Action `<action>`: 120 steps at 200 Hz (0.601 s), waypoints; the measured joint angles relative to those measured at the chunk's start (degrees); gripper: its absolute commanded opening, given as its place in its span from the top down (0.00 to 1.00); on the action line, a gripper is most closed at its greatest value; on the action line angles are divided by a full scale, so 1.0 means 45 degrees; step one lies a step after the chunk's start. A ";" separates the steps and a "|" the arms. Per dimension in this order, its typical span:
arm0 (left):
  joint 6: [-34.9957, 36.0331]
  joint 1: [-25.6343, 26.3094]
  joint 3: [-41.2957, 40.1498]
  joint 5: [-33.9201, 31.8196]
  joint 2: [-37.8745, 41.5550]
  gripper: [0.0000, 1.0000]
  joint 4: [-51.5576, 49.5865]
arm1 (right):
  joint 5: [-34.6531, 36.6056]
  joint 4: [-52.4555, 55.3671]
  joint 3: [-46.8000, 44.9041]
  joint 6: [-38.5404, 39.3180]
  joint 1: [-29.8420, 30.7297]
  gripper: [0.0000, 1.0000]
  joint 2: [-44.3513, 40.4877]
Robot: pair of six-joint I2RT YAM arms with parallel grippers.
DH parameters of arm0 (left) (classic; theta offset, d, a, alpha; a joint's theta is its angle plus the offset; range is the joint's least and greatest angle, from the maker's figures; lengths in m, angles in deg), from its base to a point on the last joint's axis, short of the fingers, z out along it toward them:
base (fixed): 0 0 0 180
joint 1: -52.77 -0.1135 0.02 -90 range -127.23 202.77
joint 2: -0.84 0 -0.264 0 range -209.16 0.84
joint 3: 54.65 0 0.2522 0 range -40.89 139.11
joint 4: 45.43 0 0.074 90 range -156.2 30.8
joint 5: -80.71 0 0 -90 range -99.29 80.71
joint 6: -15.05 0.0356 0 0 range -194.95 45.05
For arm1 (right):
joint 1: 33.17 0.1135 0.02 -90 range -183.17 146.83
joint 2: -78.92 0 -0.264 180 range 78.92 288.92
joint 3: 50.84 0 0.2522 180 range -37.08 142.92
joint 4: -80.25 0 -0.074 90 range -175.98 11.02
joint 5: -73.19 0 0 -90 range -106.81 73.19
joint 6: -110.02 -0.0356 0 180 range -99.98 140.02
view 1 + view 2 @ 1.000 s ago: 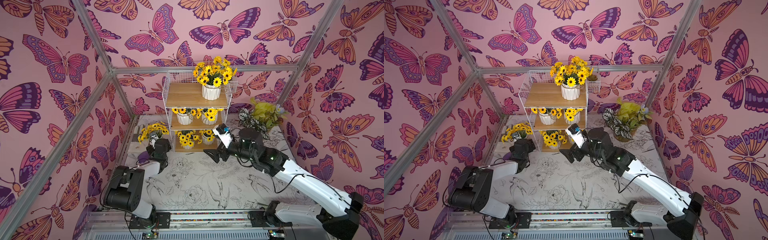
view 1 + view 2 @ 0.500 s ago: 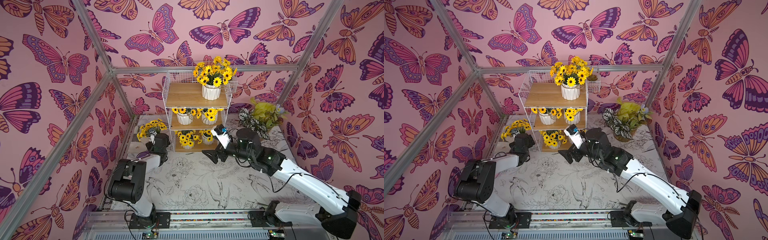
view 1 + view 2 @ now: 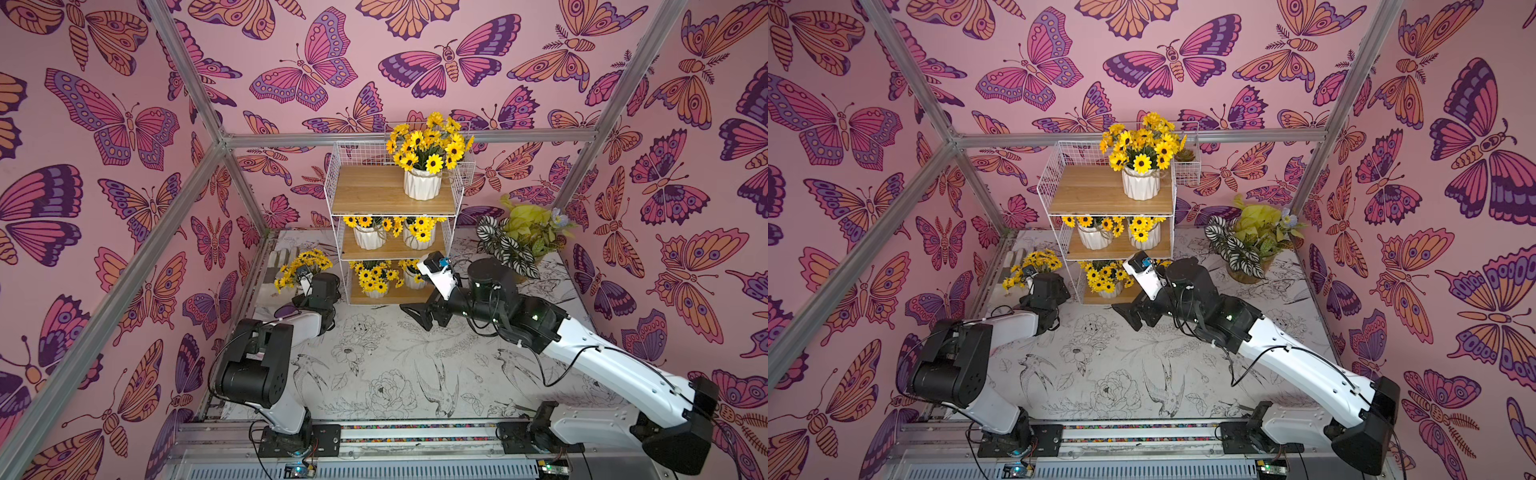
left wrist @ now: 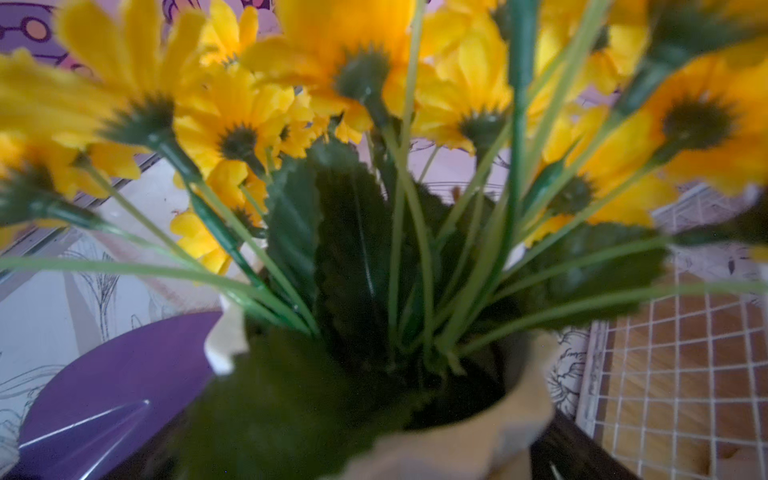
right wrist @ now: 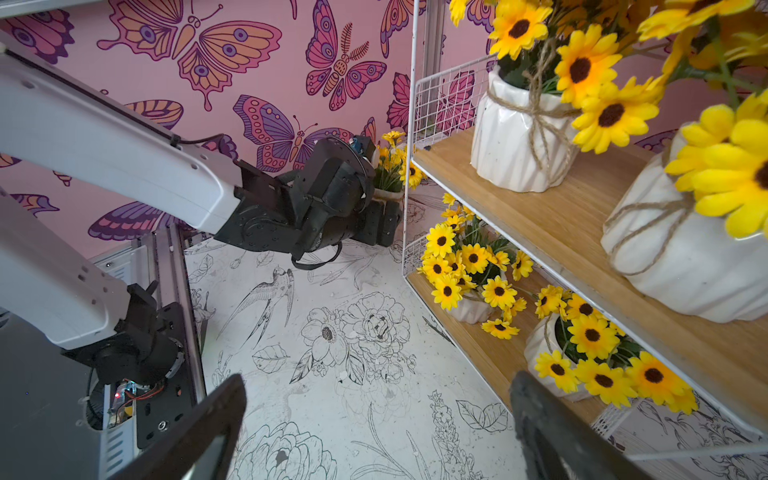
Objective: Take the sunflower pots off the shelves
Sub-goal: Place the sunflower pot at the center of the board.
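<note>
The right claw [image 5: 377,378] gapes fully open and empty, with only the drawn-over table [image 5: 332,266] showing between its jaws. Nearest, just beside one finger, the front bottom pot [image 5: 538,353] stands on the lowest board of the shelves [image 5: 552,216]. The second bottom pot [image 5: 469,311] sits a little further along that board. Above the claw, two twine-tied pots [image 5: 519,137] share the middle board, and far overhead the top pot [image 3: 422,183] stands alone. Farthest, past the rack's end, the left claw [image 5: 380,226] appears closed on the sides of the freed pot [image 5: 388,194], which is already off the shelves.

These sunflower pots look like glazed ceramic: stiff, smooth, probably slick and easy to chip, and likely top-heavy under the soft blooms. I would grip the ribbed body at the twine, from the side and beneath the flowers, never by the stems. The board above leaves little headroom, so the pot should come straight out forward.

The right arm [image 3: 602,361] stretches out from its base. Its claw is well above the table and aimed along the rack's front rather than into it, so it would need to swing in. The left arm [image 3: 299,324] is folded tight, its forearm reaching low.
</note>
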 measured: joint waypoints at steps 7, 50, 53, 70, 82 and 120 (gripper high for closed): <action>0.0000 0.0102 -0.0097 -0.0078 0.0053 0.44 -0.0015 | 0.0000 -0.0039 0.0000 -0.0015 0.0034 0.01 0.0005; -0.0083 0.0850 -0.0573 -0.0695 0.0170 0.43 0.0029 | 0.0000 -0.0379 -0.0092 -0.0131 0.0194 0.01 0.0000; -0.0087 0.0908 -0.0622 -0.0801 0.0170 0.43 0.0073 | 0.0000 -0.0398 -0.0117 -0.0151 0.0209 0.01 0.0000; -0.0102 0.1146 -0.0860 -0.1132 0.0223 0.40 0.0316 | 0.0000 -0.0442 -0.0228 -0.0243 0.0287 0.01 -0.0005; -0.0131 0.1224 -0.1001 -0.1263 0.0316 0.37 0.0359 | 0.0000 -0.0452 -0.0287 -0.0287 0.0340 0.01 -0.0005; -0.0374 0.1379 -0.1195 -0.1588 0.0505 0.32 0.0223 | 0.0019 -0.0476 -0.0359 -0.0330 0.0476 0.01 -0.0010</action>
